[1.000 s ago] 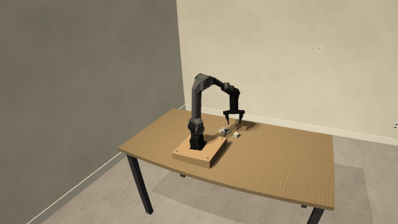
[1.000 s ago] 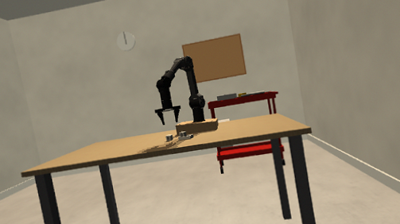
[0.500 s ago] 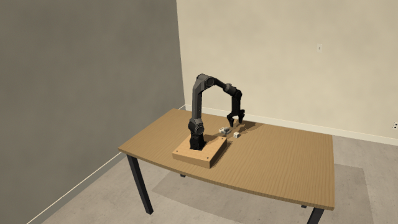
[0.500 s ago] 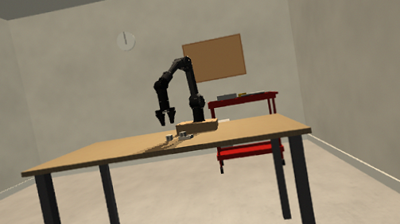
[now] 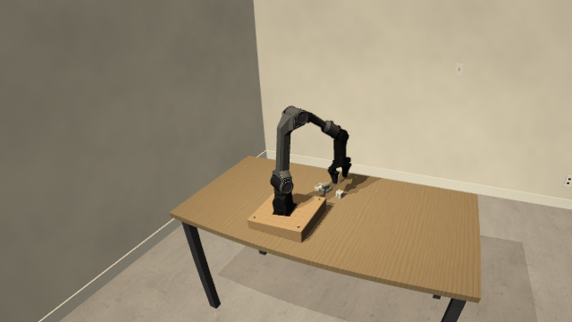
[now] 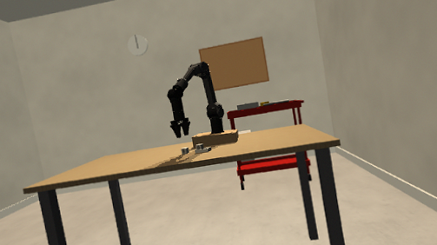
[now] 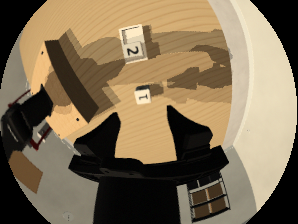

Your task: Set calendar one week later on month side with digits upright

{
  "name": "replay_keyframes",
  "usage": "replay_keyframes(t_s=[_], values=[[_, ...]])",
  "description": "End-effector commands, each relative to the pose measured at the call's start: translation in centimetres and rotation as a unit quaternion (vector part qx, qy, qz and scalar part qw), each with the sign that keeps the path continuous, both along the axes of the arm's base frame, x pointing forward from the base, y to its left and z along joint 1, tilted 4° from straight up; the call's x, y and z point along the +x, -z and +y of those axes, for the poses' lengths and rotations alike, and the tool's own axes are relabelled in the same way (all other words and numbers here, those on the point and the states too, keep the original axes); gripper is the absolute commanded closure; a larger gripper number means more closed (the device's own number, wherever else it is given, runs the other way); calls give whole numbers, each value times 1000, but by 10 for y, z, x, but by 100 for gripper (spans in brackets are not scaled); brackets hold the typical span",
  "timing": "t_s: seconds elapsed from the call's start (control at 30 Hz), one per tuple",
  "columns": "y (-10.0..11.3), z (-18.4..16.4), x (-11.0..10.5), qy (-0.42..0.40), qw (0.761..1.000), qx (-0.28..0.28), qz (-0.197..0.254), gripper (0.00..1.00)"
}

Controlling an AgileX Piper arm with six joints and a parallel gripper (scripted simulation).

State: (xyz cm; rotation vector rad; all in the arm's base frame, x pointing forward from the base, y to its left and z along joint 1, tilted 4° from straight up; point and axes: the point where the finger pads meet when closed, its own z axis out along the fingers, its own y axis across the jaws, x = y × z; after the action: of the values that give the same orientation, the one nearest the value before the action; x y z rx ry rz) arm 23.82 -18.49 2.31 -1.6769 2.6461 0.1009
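Note:
The small white tray (image 5: 317, 188) (image 6: 204, 150) (image 7: 132, 35) lies flat on the table. One cube (image 5: 325, 185) (image 6: 199, 146) (image 7: 133, 51) stands in one half of it with a 2 on its top face; the other half is empty. A loose white cube (image 5: 340, 194) (image 6: 184, 150) (image 7: 142, 95) sits on the table beside the tray, apart from it, with a 1 on its top face. The digits on the cubes' side faces are too small or hidden. My gripper (image 5: 340, 178) (image 6: 183, 135) (image 7: 142, 114) is open and empty, pointing down, well above the table.
The wooden base block (image 5: 277, 228) (image 6: 215, 139) (image 7: 70, 82) under the arm stands close to the tray. The table (image 5: 402, 241) (image 6: 120, 164) has its edge beyond the tray. A red cart (image 6: 265, 109) stands behind the table.

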Motion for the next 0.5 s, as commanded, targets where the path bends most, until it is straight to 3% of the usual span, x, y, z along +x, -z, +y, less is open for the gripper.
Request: replay_keyframes(t_s=[0.0, 0.03, 0.07, 0.47], values=[[1, 0, 0, 0, 1000, 1, 1, 0], [1, 0, 0, 0, 1000, 1, 1, 0], [1, 0, 0, 0, 1000, 1, 1, 41], [1, 0, 0, 0, 1000, 1, 1, 41]])
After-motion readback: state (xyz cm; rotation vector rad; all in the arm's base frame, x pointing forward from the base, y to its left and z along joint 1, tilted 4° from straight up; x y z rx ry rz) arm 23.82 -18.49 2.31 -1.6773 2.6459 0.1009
